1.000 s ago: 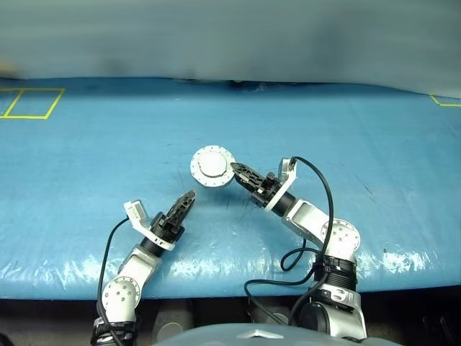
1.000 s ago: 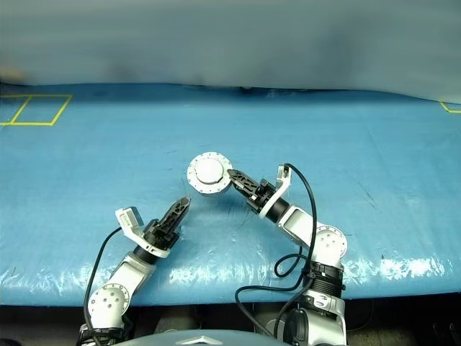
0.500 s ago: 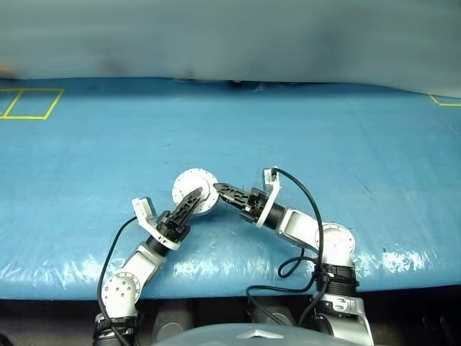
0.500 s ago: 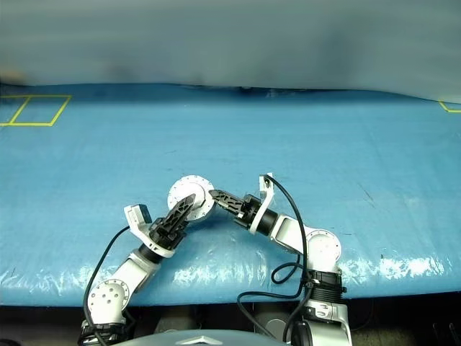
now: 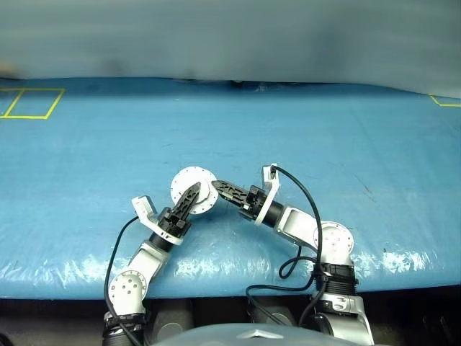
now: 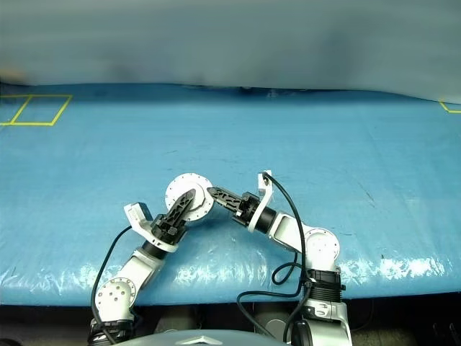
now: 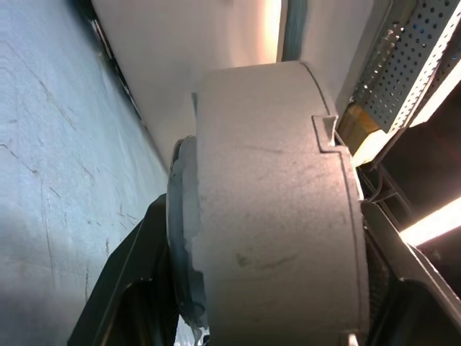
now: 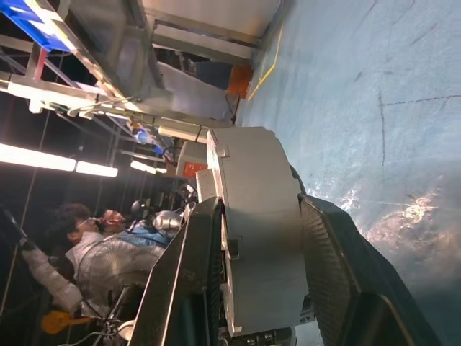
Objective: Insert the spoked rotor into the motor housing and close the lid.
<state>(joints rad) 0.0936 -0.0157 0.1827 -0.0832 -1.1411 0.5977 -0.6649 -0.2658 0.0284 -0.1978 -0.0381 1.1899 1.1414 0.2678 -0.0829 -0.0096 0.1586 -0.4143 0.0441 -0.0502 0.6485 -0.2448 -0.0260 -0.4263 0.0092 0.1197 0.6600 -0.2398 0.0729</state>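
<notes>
Both grippers meet at one closed grey assembly, lifted above the blue table (image 5: 374,144) near the middle of its near edge. Right gripper (image 5: 220,189) pinches it across its thickness at the right rim; wrist view shows black fingers (image 8: 189,288) flat on both faces. Left gripper (image 5: 193,196) has just come in from the near side, and its fingers now straddle the opposite side, narrowing around the lid (image 5: 193,191) and motor housing (image 7: 274,209). From the wrist view both pads look close against the faces, though firm contact is not certain.

A second ago the right gripper alone held the piece farther out over the table; it has drawn back toward the near edge.

Spoked rotor: presumably inside. Judgement: lid shut, a two-handed squeeze or handover starting.
</notes>
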